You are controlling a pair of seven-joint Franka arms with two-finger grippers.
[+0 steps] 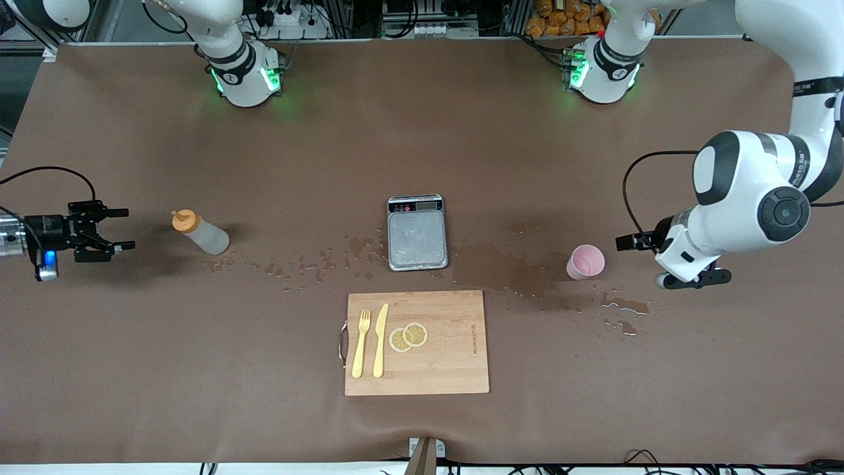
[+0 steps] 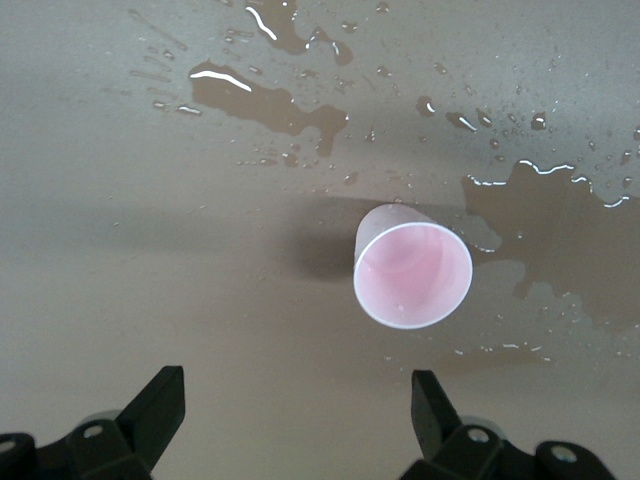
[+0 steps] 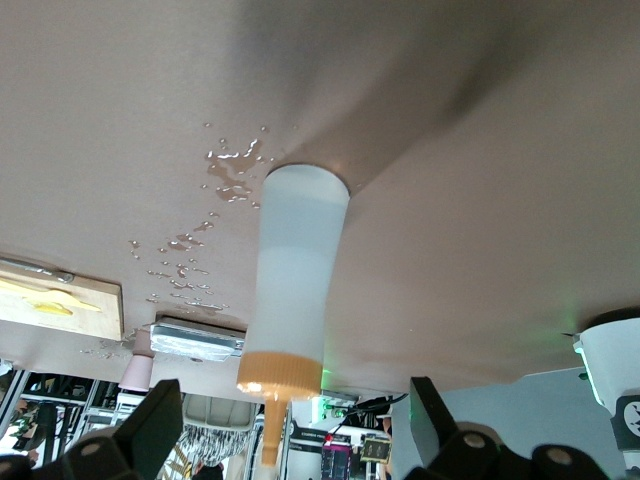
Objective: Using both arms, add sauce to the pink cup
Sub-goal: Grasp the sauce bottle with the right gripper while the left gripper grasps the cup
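The sauce [image 1: 201,234] stands upright on the table toward the right arm's end, just beside the right gripper [image 1: 117,229], whose wide, empty jaws point straight at it; the bottle's long axis is vertical, cap up (in the right wrist view it sits squarely between the fingers' line of approach). The cup [image 1: 585,262] stands upright toward the left arm's end, near the scale [image 1: 417,232], with the left gripper [image 1: 626,241] close beside it, also wide and empty. So each arm is nearest its own thing, and I judge a short advance would bring the right to a grasp, and a descent the left.
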